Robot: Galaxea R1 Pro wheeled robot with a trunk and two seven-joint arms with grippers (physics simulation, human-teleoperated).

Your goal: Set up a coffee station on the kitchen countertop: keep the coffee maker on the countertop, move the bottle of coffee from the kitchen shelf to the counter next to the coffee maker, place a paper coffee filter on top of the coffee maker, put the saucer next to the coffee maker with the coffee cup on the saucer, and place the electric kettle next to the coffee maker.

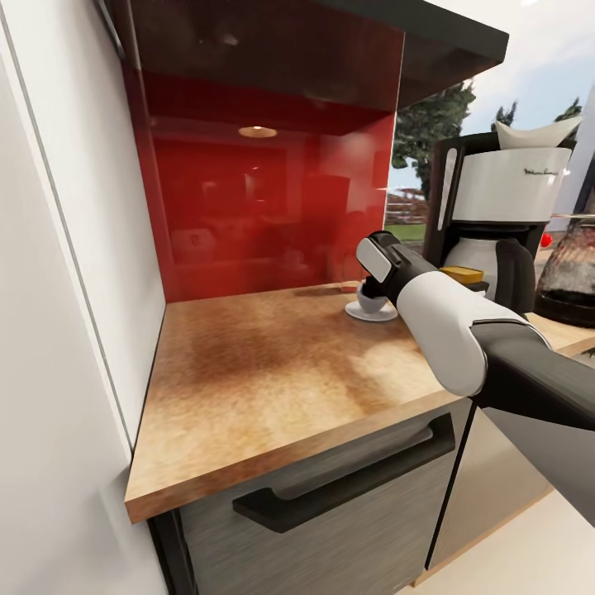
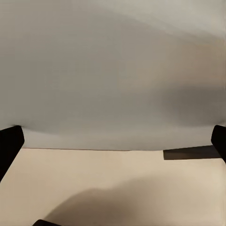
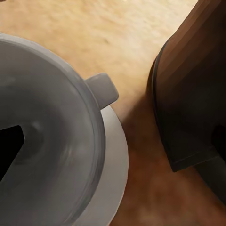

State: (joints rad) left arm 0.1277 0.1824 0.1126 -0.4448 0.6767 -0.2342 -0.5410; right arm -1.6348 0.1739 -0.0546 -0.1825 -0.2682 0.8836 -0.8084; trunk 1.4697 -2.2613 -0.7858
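Observation:
The grey coffee cup stands on the white saucer on the wooden countertop, left of the coffee maker. My right gripper hangs open right over the cup, one dark finger inside the bowl; in the head view the cup and saucer peek out below its wrist. A white paper filter sits on top of the coffee maker. A glass kettle stands at the maker's right. A yellow-lidded thing shows behind my forearm. My left gripper is open before a pale wall.
A dark brown rounded body stands close beside the saucer. A red glossy backsplash closes the counter's back, and a white cabinet side bounds it at the left. A dark drawer with a handle sits under the counter edge.

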